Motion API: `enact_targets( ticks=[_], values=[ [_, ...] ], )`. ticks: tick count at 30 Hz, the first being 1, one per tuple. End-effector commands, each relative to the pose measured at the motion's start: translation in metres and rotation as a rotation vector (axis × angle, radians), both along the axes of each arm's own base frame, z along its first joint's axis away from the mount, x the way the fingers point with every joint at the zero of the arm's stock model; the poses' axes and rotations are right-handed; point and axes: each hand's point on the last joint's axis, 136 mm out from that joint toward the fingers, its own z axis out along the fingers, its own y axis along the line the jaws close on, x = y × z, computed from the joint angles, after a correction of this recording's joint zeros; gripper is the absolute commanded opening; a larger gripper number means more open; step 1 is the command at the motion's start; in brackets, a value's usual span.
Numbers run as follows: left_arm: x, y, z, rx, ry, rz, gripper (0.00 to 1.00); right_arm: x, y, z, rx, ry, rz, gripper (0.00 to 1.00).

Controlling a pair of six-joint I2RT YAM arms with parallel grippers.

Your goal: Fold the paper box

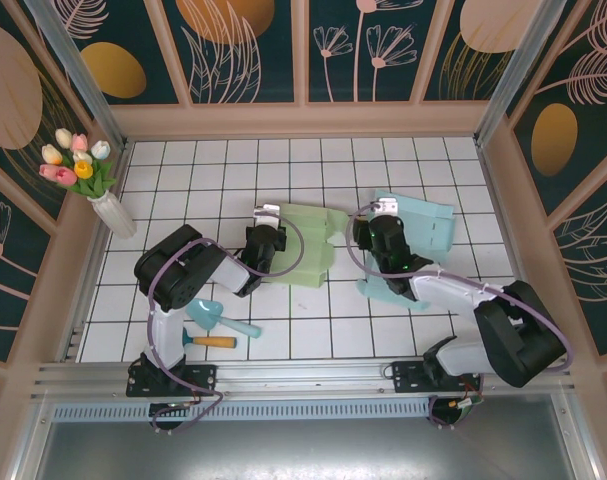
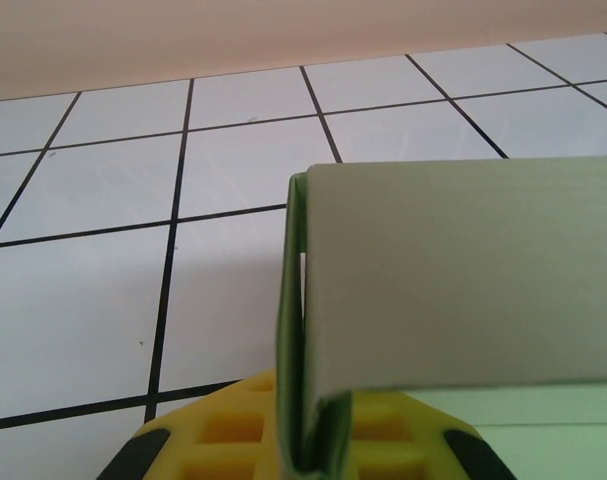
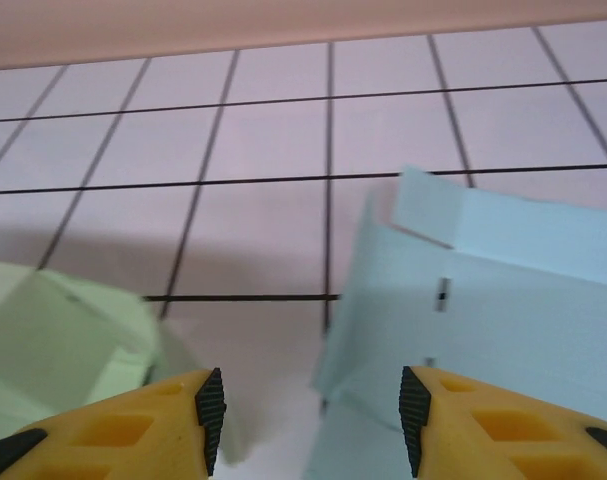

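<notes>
**Left end effector clamped on green box flap; right end effector released**

Left wrist view: the left end effector (image 2: 311,448) is clenched on the green paper box (image 2: 463,270). A doubled edge of green paper runs down between the yellow fingers (image 2: 223,430) and is pinched there. Above the pinch, one panel stands upright and another bends over to the right, forming a raised flap above the counter (image 2: 103,300).

Top view: the green box lies partly flat near the centre of the white tiled counter, its left edge at the left end effector. The blue paper box (image 1: 423,225) lies just to its right, unfolded, with some flaps tilted up. The two sheets sit close together; I cannot tell whether they touch.

Right wrist view: the right end effector (image 3: 311,420) is released, jaws well apart, nothing between the black pads (image 3: 211,408). It hangs over the gap between the sheets, green to its left and blue to its right.

Other items, top view: a vase of tulips (image 1: 108,205) at the far left, and a teal scoop (image 1: 211,315) and an orange-handled tool (image 1: 211,341) by the left arm's base.
</notes>
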Motion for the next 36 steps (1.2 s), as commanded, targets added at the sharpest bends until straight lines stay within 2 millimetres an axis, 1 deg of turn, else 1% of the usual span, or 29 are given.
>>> enact_targets(
  ticks=[1,2,4,9,15,20,21,22,26,31,36],
  values=[
    [0.000,-0.003,-0.008,0.041,0.016,-0.029,0.10,0.003,-0.008,-0.008,-0.066,0.013,0.004,0.52],
    [0.000,-0.004,-0.008,0.042,0.017,-0.036,0.10,0.008,-0.015,-0.009,-0.064,0.019,-0.013,0.52],
    [-0.001,-0.005,-0.008,0.047,0.017,-0.044,0.10,0.011,-0.017,-0.011,-0.047,0.025,-0.011,0.52],
    [-0.002,-0.006,-0.008,0.047,0.012,-0.057,0.09,0.014,-0.008,-0.020,-0.036,0.052,0.042,0.52],
    [-0.004,-0.006,-0.008,0.048,0.009,-0.066,0.10,0.019,0.011,-0.031,-0.066,0.091,0.117,0.52],
    [-0.003,-0.006,-0.007,0.047,0.007,-0.065,0.09,0.017,0.031,-0.030,-0.109,0.079,0.189,0.52],
    [-0.003,-0.007,-0.007,0.049,0.008,-0.067,0.09,0.018,0.031,-0.030,-0.121,0.075,0.193,0.52],
    [-0.003,-0.007,-0.007,0.048,0.007,-0.068,0.09,0.016,0.038,-0.030,-0.131,0.073,0.214,0.52],
    [-0.003,-0.007,-0.007,0.049,0.009,-0.066,0.09,0.014,0.051,-0.033,-0.158,0.080,0.254,0.52],
    [-0.002,-0.007,-0.007,0.049,0.010,-0.066,0.09,0.013,0.060,-0.038,-0.179,0.088,0.281,0.52],
    [-0.002,-0.007,-0.008,0.051,0.011,-0.066,0.09,0.015,0.066,-0.039,-0.176,0.092,0.298,0.52]
  ],
)
